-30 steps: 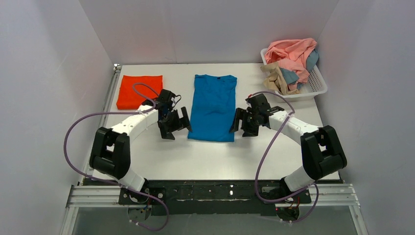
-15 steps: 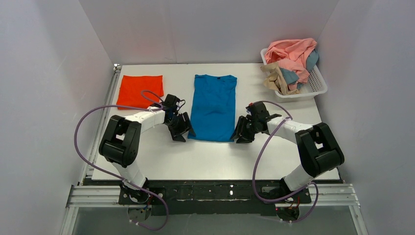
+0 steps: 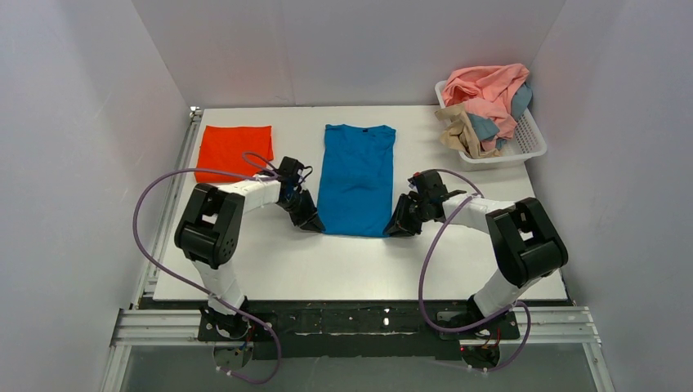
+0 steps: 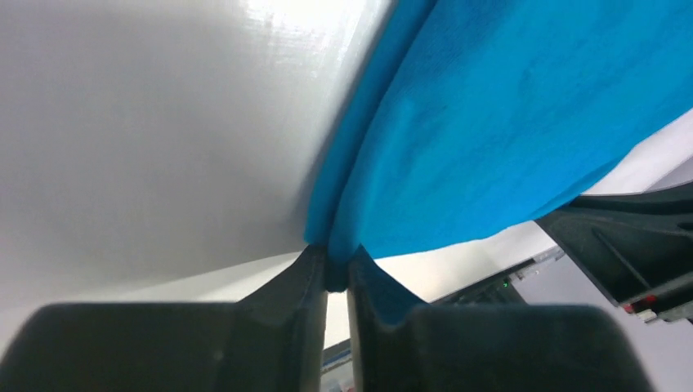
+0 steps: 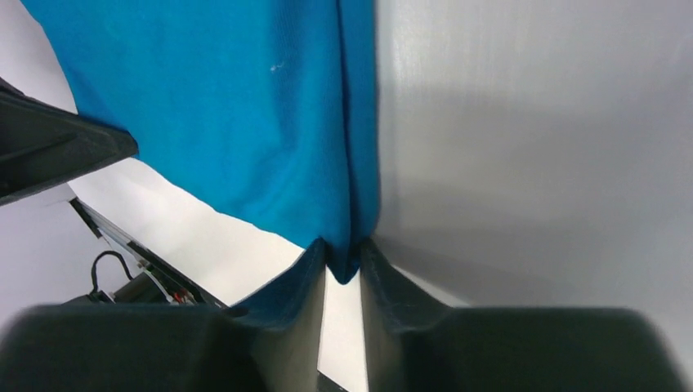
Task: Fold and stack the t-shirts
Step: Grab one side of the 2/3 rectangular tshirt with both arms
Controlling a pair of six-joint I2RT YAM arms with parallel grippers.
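- A white lattice basket (image 3: 532, 140) sits at the far right corner of the white table (image 3: 343, 265). Pink (image 3: 489, 86), tan (image 3: 456, 131) and dusty blue (image 3: 484, 128) t-shirts are heaped in it in a loose pile.
- An orange-red t-shirt (image 3: 233, 153) lies folded into a flat rectangle at the far left, well apart from the basket.
- Purple cables (image 3: 151, 200) loop out from both arms over the table's sides. Nothing lies on the cloth in the middle.
- The bright blue t-shirt (image 3: 357, 175) lies in the middle of the table, between the orange-red one and the basket. It is folded in along its sides into a long, narrow strip and is mostly smooth, with faint creases.
- Its long axis runs from the near side to the far side. The collar points to the far wall and the hem toward the arm bases.
- The left gripper (image 4: 333, 265) is down at the near left corner of the hem, its jaws nearly closed and pinching a fold of blue cloth (the edge shows doubled there).
- The right gripper (image 5: 343, 260) is at the near right corner, its jaws likewise drawn close and clamped on the layered edge.
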